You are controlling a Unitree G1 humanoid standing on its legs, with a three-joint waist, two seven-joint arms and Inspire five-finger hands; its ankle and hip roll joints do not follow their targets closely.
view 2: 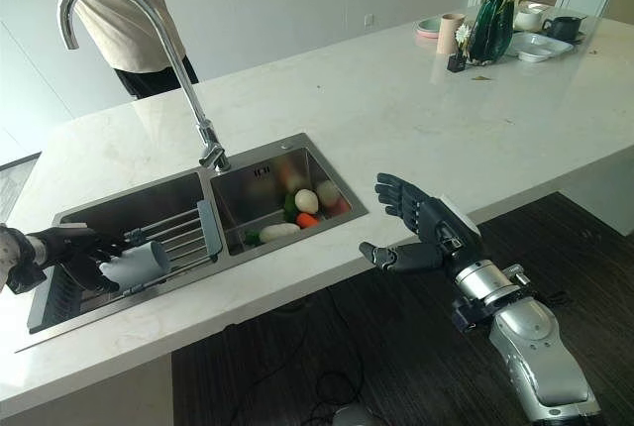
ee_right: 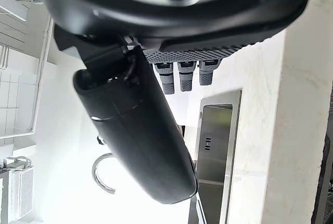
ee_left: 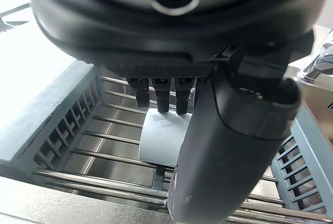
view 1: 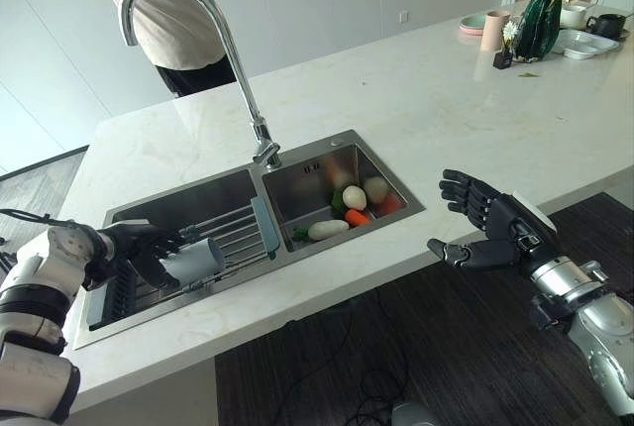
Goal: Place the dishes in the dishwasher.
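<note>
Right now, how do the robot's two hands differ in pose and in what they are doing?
The left hand is open at a grey cup over the drying rack in the sink's left basin; the right hand holds nothing. The left hand's fingers are still open over the cup, while the right hand's fingers are spread and relaxed. The left hand is inside the sink; the right hand hangs off the counter's front edge. Both are dark.
</note>
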